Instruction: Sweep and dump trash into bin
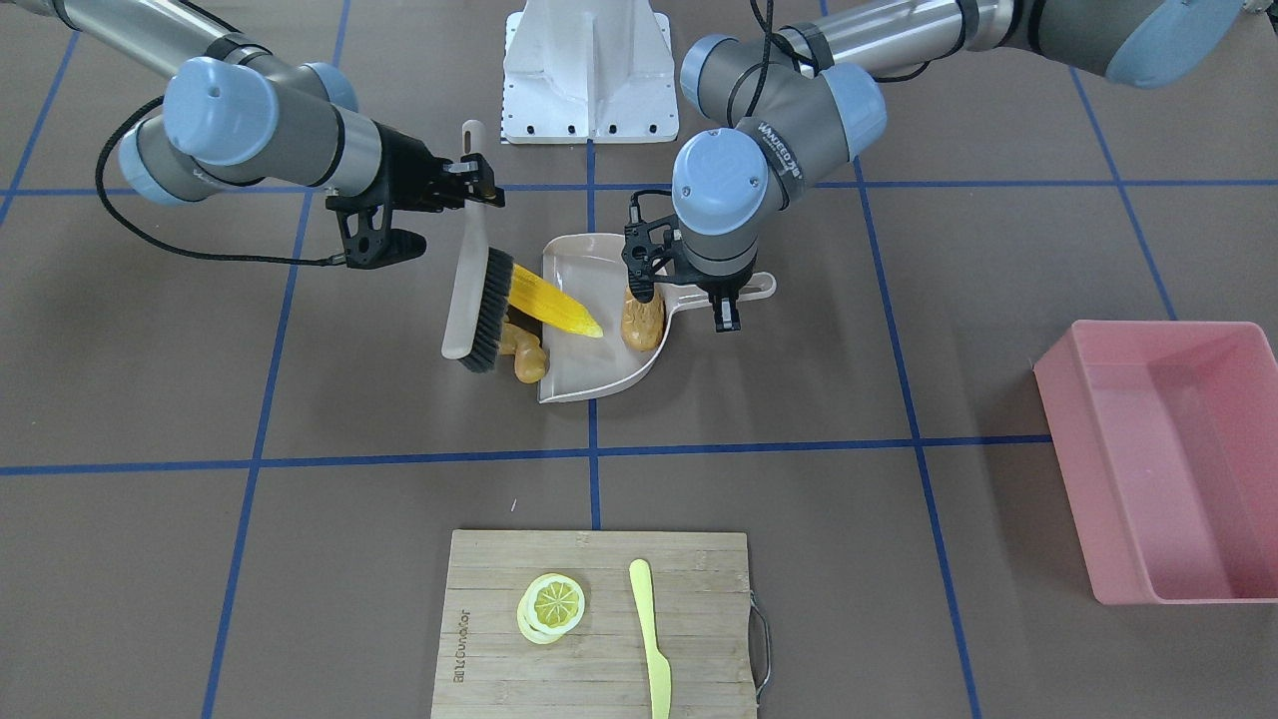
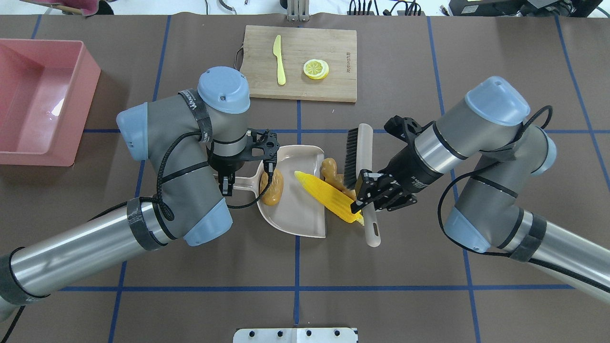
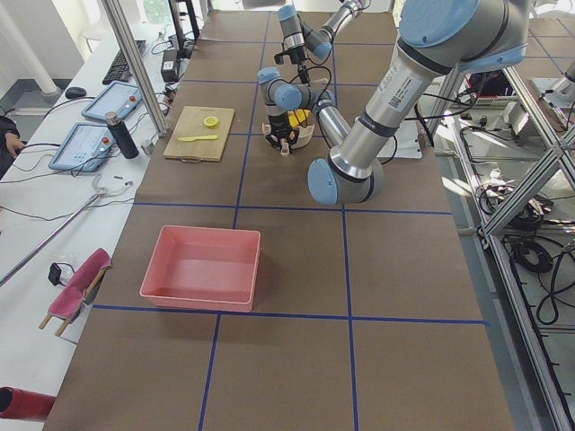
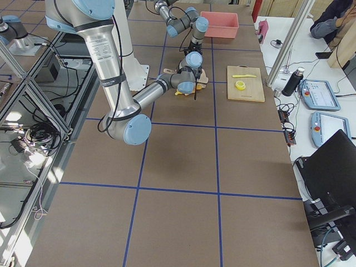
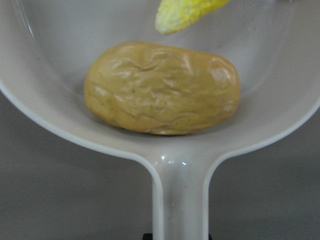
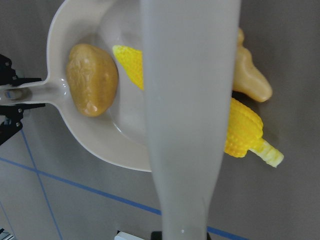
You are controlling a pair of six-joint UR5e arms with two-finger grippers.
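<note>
My left gripper (image 2: 228, 184) is shut on the handle of the beige dustpan (image 2: 300, 212), which lies flat on the table. The brown potato (image 2: 272, 187) lies inside the pan by the handle and fills the left wrist view (image 5: 160, 95). My right gripper (image 2: 369, 197) is shut on the handle of a beige brush (image 2: 363, 143). Its dark bristles (image 2: 351, 157) face the pan's open edge. The yellow corn cob (image 2: 326, 196) lies across that edge, its tip inside the pan. The tan ginger root (image 2: 331, 174) lies on the table between bristles and pan. The pink bin (image 2: 38, 158) stands far left, empty.
A wooden cutting board (image 2: 333, 88) at the far side holds lemon slices (image 2: 315, 69) and a pale yellow knife (image 2: 280, 66). The white robot base (image 1: 589, 70) stands at the near side. Blue tape lines cross the brown table.
</note>
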